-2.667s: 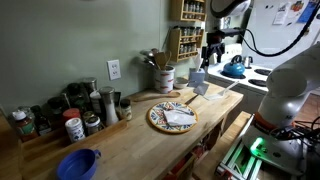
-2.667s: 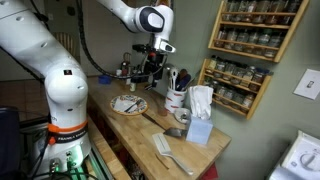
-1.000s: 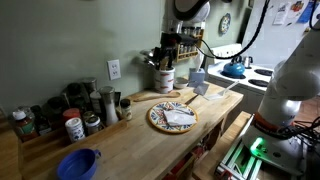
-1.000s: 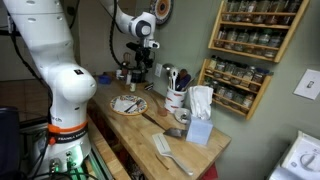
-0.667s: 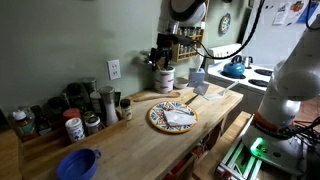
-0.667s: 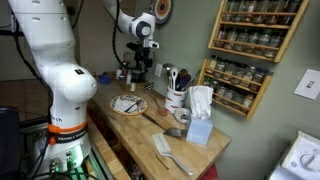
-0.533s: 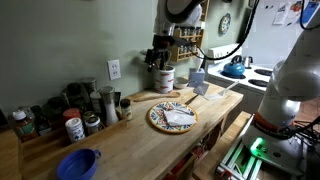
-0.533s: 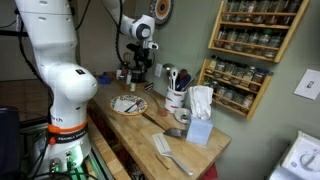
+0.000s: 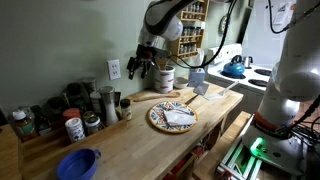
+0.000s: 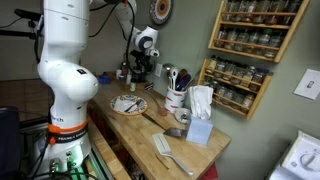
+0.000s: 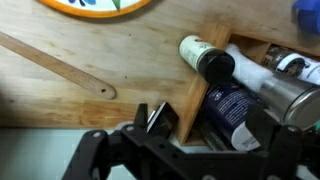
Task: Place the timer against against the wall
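Timer (image 9: 126, 108) stands upright beside the jars (image 9: 100, 103), gripper (image 9: 137, 72) spread wide, empty.

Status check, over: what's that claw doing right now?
Claw open, empty, above counter. Timer apparently the small dark item below, untouched. Spice jars crowd beside it.

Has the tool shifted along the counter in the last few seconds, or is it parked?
Yes. In an exterior view the tool has travelled from the spice rack, past the utensil crock, to beside the wall outlet.
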Tool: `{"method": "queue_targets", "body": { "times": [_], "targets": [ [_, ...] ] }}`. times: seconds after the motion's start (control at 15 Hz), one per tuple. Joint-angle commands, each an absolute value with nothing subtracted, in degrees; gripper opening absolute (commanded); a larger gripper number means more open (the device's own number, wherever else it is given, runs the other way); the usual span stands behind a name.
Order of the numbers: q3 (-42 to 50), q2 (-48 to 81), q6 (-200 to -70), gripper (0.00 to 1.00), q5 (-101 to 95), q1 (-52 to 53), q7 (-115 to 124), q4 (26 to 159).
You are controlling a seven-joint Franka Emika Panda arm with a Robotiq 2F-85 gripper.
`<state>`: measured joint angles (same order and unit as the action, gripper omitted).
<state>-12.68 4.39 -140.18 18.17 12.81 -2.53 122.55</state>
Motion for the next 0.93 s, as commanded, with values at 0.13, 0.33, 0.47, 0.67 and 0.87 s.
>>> {"method": "queue_targets", "body": {
  "times": [0.13, 0.33, 0.47, 0.67, 0.87],
  "targets": [
    [-12.8, 14.3, -152.1, 1.00, 17.5, 12.8, -2.3, 118.1],
    [-13.6, 13.9, -150.9, 1.00, 17.6, 11.8, -2.9, 118.8],
    [-13.5, 15.0, -151.2, 1.00, 17.1, 11.6, -2.9, 118.3],
    [-14.6, 17.3, -151.7, 1.00, 18.8, 11.0, -5.5, 115.9],
    [-15.4, 20.3, -152.1, 1.00, 19.6, 10.3, -6.7, 113.3]
  ]
}}
